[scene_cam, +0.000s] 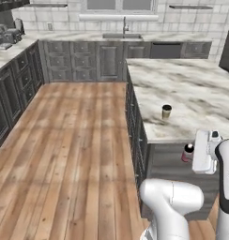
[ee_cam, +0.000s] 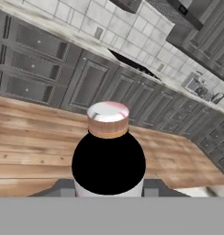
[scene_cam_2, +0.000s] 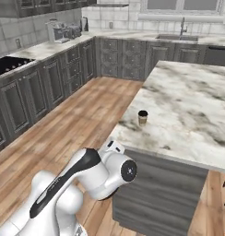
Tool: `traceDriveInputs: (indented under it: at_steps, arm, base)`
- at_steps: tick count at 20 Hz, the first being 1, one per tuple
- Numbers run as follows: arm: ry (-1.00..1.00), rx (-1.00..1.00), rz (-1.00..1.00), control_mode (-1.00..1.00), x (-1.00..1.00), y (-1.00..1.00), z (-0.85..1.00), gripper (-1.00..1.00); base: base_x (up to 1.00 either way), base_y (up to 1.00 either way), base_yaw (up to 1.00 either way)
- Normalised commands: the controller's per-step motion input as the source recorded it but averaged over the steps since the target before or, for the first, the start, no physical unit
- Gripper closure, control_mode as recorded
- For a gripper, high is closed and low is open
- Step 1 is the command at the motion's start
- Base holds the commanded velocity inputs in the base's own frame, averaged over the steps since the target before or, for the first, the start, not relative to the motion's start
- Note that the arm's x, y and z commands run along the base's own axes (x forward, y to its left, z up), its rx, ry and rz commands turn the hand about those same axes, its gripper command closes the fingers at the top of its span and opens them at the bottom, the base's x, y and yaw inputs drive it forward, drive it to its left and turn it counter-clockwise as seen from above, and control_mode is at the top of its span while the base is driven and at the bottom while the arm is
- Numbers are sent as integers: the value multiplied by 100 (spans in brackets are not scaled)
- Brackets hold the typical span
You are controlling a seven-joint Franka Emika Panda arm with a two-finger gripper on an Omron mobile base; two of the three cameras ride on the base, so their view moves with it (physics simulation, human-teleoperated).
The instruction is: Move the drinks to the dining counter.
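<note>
The coffee cup [scene_cam: 166, 111] stands upright, lid on, near the front edge of the marble dining counter [scene_cam: 191, 89]. The gripper [ee_cam: 108, 190] is closed around the bottle [scene_cam: 187, 153] — capped, its contents hidden — holding it in front of the counter's dark end, higher than the countertop, above the wood floor [scene_cam: 69, 154].

We find no readable text anywhere: the bottle [ee_cam: 108, 156] carries a plain black band, and the coffee cup [scene_cam: 166, 111] is bare.
</note>
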Motion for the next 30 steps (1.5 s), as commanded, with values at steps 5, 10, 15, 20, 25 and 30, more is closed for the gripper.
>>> traceDriveInputs:
  at_steps: [5,10,15,20,25,30]
  arm:
    - [0,0,0,100,0,0,0,100]
    - [0,0,0,100,0,0,0,100]
    - [0,0,0,100,0,0,0,100]
    - [0,0,0,100,0,0,0,100]
    - [0,0,0,100,0,0,0,100]
    - [0,0,0,100,0,0,0,100]
  base:
    - [46,-29,-13]
    - [39,-55,-14]
    - [13,-67,-7]
    - [21,-50,2]
    - [84,-1,13]
    - [92,11,15]
